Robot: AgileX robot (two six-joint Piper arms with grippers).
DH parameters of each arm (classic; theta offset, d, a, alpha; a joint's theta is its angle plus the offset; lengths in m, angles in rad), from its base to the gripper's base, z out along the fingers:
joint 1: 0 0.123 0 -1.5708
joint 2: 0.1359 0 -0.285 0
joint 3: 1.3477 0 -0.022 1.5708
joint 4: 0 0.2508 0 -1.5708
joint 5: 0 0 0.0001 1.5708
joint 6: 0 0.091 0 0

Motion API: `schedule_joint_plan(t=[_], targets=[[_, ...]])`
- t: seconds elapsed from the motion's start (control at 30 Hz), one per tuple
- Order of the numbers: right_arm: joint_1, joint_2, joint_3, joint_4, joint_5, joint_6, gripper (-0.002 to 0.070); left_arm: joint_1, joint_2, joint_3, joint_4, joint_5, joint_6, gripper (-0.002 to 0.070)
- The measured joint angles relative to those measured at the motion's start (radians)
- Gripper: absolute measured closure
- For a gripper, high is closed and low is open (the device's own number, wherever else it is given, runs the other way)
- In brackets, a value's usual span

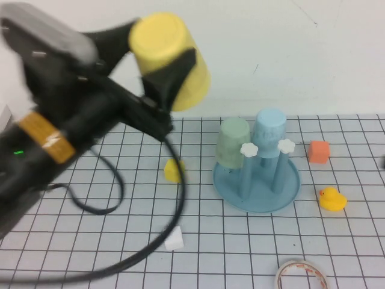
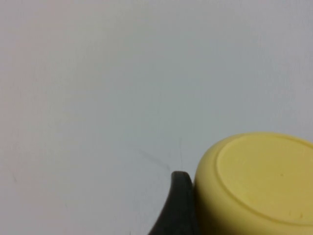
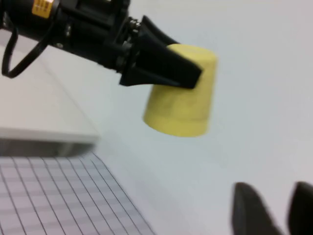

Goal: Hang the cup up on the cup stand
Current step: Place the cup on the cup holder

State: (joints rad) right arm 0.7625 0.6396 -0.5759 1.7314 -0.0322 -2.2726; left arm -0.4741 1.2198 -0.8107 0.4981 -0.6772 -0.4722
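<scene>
Yellow cup held aloft by our left arm, stand waiting below.

We find no readable writing anywhere; the only marking is an orange band with a pale mark on the left arm. Our left gripper (image 1: 171, 72) is clamped on the plain yellow plastic tumbler (image 1: 174, 60), raised high above the gridded table (image 1: 90, 241), its closed base uppermost and its mouth turned downward. Lower and to its right stands the round blue cup stand (image 1: 258, 180), with a pale green cup (image 1: 231, 143) and a light blue cup (image 1: 269, 132) inverted on two pegs, and two white flower caps (image 1: 249, 149) still bare. Our right gripper (image 3: 268, 208) shows two dark fingertips set apart with nothing between them, off at the right.
</scene>
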Motion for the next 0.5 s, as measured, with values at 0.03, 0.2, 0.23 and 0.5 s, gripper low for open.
schedule_joint_plan(t=[0.03,0.2,0.23,0.5], targets=[[0.000,-0.033,0.030,0.000,-0.028,0.004,0.0563,0.000,0.036,-0.013,0.015,0.002,0.008,0.0118],[0.000,-0.181,0.171,0.005,-0.163,0.018,0.0664,0.000,0.209,-0.067,0.048,-0.016,0.019,0.0118],[0.000,-0.208,0.200,0.007,-0.185,0.031,0.0668,0.000,0.245,-0.078,0.048,-0.029,0.016,0.0118],[0.000,-0.292,0.391,0.026,-0.250,0.111,0.0677,0.000,0.483,-0.212,0.088,-0.092,-0.074,0.0118]])
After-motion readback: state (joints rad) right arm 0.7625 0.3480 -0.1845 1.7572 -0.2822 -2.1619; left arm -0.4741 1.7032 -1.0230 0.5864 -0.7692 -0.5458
